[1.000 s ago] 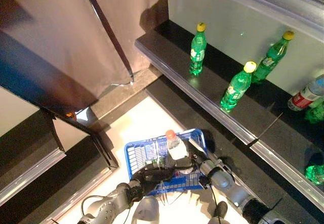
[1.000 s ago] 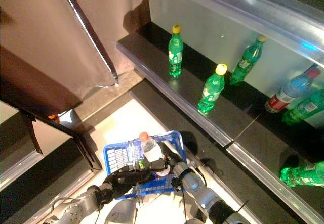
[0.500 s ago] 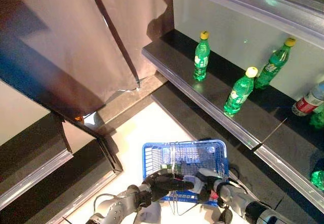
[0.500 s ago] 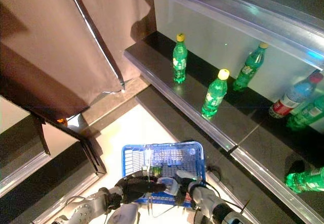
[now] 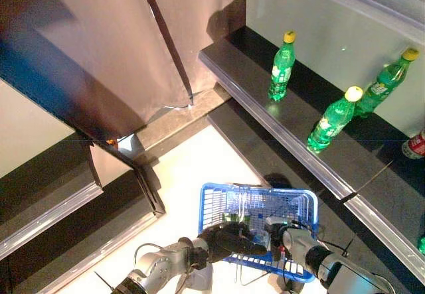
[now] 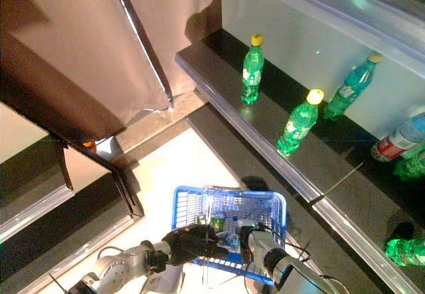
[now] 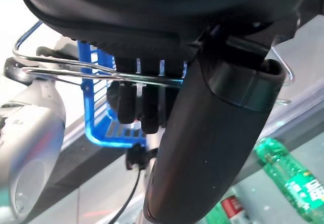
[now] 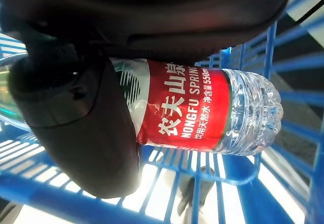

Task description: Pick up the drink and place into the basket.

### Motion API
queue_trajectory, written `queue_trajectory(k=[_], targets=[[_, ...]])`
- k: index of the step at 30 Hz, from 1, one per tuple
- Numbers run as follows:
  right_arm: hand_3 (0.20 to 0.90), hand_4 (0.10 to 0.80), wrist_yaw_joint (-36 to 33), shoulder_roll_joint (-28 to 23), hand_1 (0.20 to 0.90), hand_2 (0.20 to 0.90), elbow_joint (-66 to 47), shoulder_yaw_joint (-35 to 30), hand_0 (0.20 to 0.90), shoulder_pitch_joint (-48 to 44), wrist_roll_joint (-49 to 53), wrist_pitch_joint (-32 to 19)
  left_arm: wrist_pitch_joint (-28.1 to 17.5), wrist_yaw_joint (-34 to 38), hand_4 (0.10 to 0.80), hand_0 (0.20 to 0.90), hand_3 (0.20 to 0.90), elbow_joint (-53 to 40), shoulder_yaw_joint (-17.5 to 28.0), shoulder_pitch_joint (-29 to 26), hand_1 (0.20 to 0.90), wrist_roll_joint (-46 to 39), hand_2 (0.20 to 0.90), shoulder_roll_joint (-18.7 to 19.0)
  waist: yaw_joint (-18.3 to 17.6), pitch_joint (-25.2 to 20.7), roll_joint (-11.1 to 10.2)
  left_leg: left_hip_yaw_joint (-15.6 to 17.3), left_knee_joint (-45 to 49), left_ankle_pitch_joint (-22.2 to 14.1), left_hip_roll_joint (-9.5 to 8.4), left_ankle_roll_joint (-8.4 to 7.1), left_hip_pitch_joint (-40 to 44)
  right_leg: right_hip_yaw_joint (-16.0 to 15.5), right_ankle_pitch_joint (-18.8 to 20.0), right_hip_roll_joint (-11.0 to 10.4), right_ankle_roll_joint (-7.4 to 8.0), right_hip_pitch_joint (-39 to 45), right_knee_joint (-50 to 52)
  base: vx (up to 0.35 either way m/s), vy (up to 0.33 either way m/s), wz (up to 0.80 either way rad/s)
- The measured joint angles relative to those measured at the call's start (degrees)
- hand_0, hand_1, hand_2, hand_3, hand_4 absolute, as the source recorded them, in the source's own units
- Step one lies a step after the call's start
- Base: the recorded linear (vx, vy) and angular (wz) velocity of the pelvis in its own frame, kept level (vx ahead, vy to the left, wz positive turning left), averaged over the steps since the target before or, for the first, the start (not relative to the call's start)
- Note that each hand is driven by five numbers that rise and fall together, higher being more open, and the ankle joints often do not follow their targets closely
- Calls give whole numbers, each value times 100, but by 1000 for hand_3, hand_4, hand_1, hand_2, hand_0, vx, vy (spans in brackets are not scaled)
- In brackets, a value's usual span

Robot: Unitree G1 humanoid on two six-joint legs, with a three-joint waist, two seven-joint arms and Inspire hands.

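The blue basket (image 5: 303,200) hangs in front of me, low in the eye views. My left hand (image 5: 230,239) is shut on its thin wire handles (image 7: 76,75), with the fingers (image 7: 144,107) curled over them. My right hand (image 5: 281,233) reaches into the basket from the right. In the right wrist view it is shut on a clear water bottle with a red label (image 8: 202,115), the thumb (image 8: 86,133) across it. The bottle lies on its side inside the basket, with blue mesh (image 8: 283,133) around and under it. A green drink (image 6: 216,223) also lies in the basket.
Green bottles with yellow caps (image 5: 281,66) (image 5: 334,119) (image 5: 388,78) stand on a dark shelf (image 5: 299,141) at the upper right, and a red-labelled bottle (image 6: 398,137) is at its right end. A brown curtain (image 5: 133,42) hangs at the upper left. A dark ledge (image 5: 53,201) lies at the left, and pale floor (image 5: 192,168) lies under the basket.
My right hand has lowered the water bottle from upright above the basket down inside it. The camera has shifted, so the shelf sits further right.
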Motion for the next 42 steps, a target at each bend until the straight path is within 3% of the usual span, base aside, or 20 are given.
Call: queue_trajectory(k=[13,22,23,25,26,35,42], targets=[[200,100,-365,90,300,300,44,40,300,-837,-40,821,69,0,100,300,200,174,-616,-961,300,-260,300,-5,-3,448,21,-82,48,32,-40,10,-304,-120,19,-11,28,-205,32,-37,10,5],[200,100,-369,214,300,300,342,104,300,-950,-138,908,-116,1,100,300,200,377,-705,-1155,300,-385,300,-66,-5,588,51,-77,96,41,-68,22,-373,-127,14,-28,34,-212,37,-6,-2,3],[315,215,-369,216,399,399,387,110,399,-961,-133,911,-117,1,100,300,200,377,-737,-1173,300,-385,300,-65,-3,588,51,-78,97,42,-70,24,-373,-126,14,-29,33,-212,37,0,0,0],[818,718,-379,216,829,829,404,110,829,-961,-117,949,-122,1,100,300,200,377,-820,-1213,300,-385,300,-63,-4,588,51,-79,98,43,-72,26,-374,-127,14,-31,33,-212,39,0,0,0],[900,800,-405,216,900,900,427,109,900,-964,-79,960,-122,1,100,300,200,378,-839,-1221,300,-386,300,-63,-5,588,51,-79,98,43,-72,26,-374,-127,14,-31,33,-212,39,0,0,0],[900,800,-887,192,900,900,493,-24,900,-1005,396,902,-117,4,100,300,200,377,-856,-1269,300,-579,300,-37,-34,586,49,-79,99,49,-75,32,-327,-127,16,-36,33,-171,54,0,0,0],[900,800,-1352,82,900,900,209,-288,900,-955,1499,319,-314,353,100,300,200,498,-775,-1244,300,-940,300,101,-185,581,40,-76,107,69,-66,37,-276,-112,16,-38,32,-143,111,0,0,0]])
